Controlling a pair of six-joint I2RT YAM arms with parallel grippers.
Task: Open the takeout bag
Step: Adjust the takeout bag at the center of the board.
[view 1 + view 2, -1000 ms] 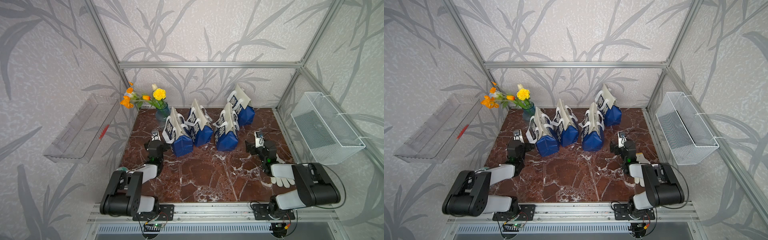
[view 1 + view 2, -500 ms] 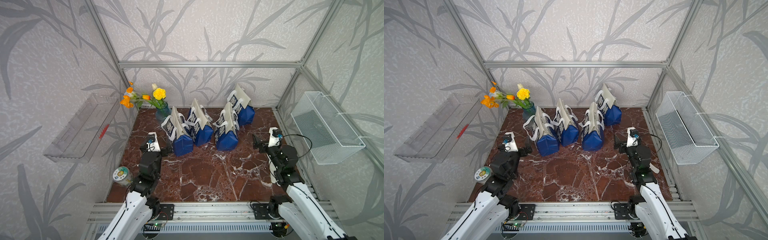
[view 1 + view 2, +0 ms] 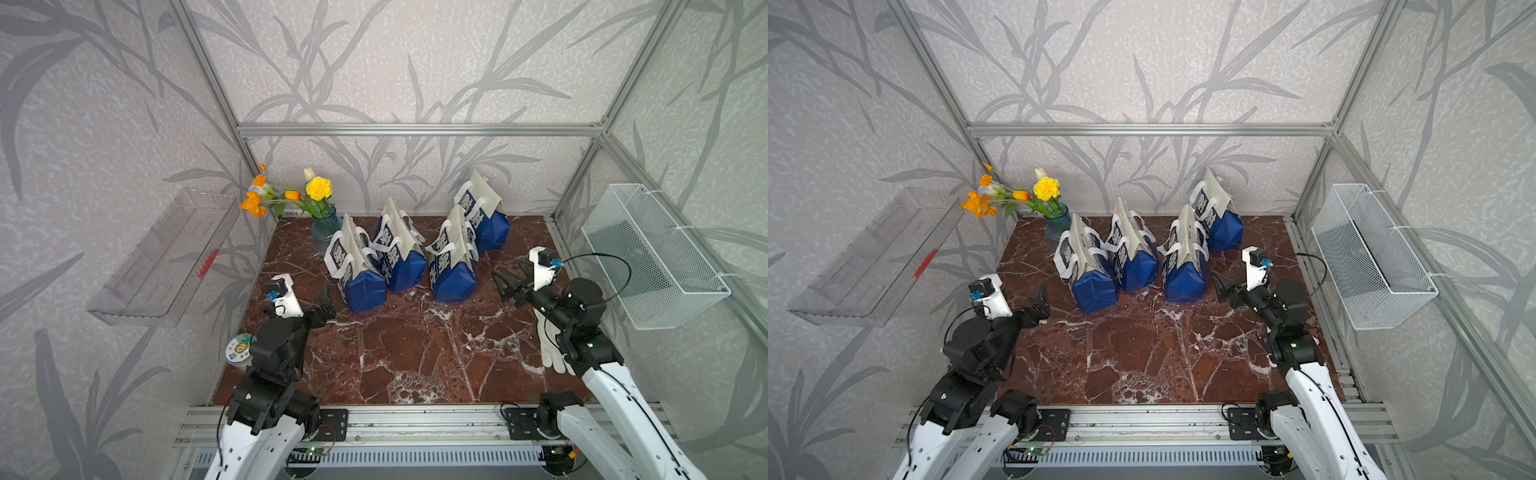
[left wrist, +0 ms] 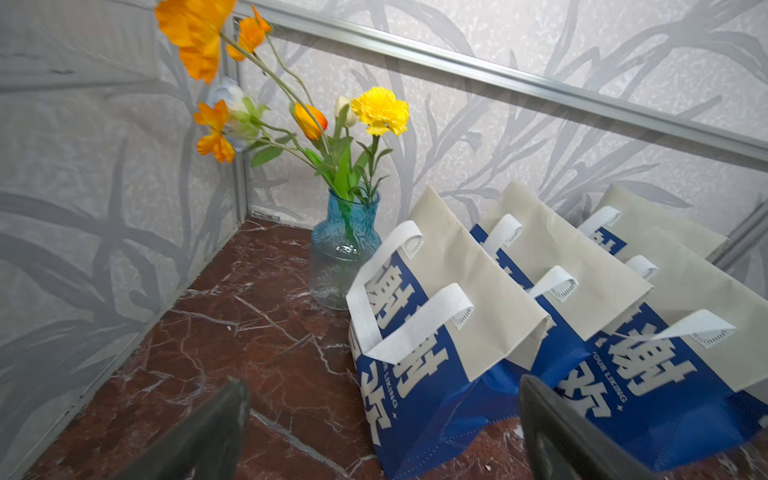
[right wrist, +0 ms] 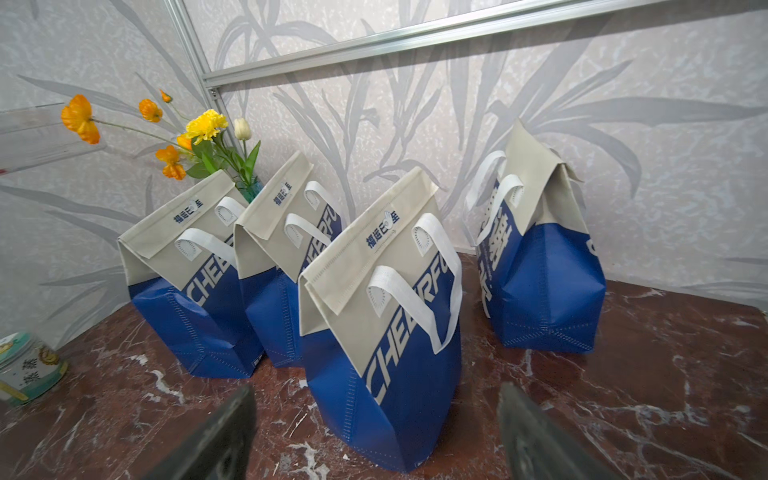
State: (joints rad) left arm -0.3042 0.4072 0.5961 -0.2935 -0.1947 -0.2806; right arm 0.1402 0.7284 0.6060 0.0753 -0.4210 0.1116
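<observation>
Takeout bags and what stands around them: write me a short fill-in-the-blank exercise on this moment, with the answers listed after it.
1. ____ takeout bags stand on the marble table.
2. The flowers stand in a ____ glass vase.
3. The left tool and the right tool are both ____, holding nothing.
4. The wire basket hangs on the wall at the robot's ____ side.

Missing words: four; blue; open; right.

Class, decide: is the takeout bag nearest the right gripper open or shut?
Shut: the takeout bag has its beige flap folded down over the top edge.
</observation>
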